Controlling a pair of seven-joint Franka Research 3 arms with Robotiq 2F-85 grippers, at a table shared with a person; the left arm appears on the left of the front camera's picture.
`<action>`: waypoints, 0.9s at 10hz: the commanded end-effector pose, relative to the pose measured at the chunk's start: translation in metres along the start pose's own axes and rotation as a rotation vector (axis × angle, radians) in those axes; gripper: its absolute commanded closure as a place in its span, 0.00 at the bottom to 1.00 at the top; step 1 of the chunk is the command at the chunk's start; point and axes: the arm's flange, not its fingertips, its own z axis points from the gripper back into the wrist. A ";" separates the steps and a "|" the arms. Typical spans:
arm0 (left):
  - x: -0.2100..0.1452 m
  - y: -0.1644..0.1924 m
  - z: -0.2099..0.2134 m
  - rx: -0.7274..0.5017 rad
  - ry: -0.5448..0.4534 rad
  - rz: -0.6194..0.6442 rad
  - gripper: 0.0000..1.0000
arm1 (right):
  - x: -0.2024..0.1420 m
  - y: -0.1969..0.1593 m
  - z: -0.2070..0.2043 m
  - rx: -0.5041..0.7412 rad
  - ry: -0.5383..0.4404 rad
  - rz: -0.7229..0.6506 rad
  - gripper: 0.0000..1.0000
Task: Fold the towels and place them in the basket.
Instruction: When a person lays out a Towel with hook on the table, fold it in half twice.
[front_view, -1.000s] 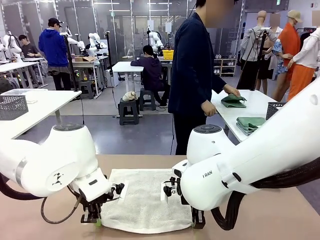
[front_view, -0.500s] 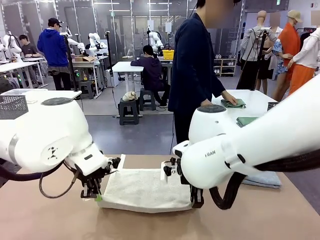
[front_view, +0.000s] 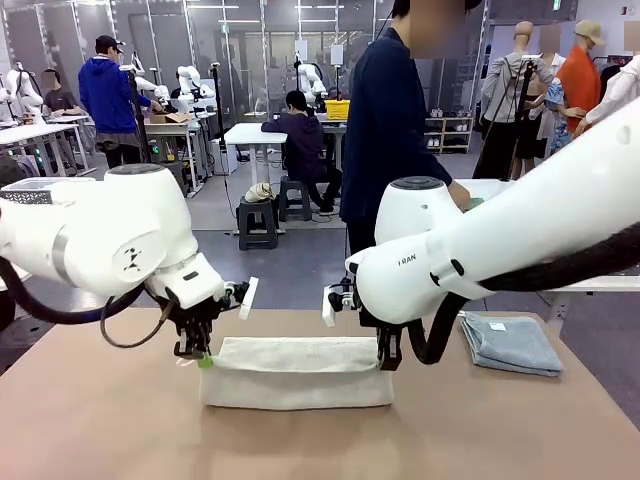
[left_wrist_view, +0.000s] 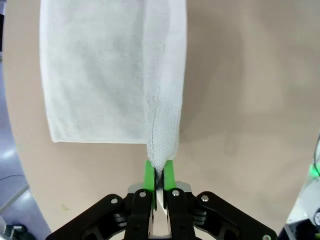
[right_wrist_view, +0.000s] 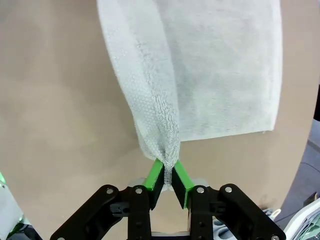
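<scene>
Over the desk, seen from the front, my left hand and right hand each clench an upper corner of the cream towel; the blue-grey towel lies folded aside. Left wrist: pads pinch that corner. Right wrist: likewise, towel's far end cut off.

table near edge bare | cream towel mid-table | blue-grey towel right

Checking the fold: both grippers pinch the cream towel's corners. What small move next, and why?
Probably carry the pinched edge across to the far edge and lower it: left gripper and right gripper hold the towel raised, its fold not yet flat.
</scene>
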 end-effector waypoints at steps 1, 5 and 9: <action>0.005 0.024 0.002 -0.011 0.052 -0.009 1.00 | 0.001 -0.020 -0.004 0.006 0.042 0.003 1.00; 0.000 0.030 -0.004 -0.036 0.044 0.027 1.00 | 0.004 -0.032 -0.010 0.008 0.052 -0.017 1.00; 0.000 0.029 -0.004 -0.012 0.024 0.007 1.00 | 0.000 -0.029 -0.008 0.001 0.017 -0.002 1.00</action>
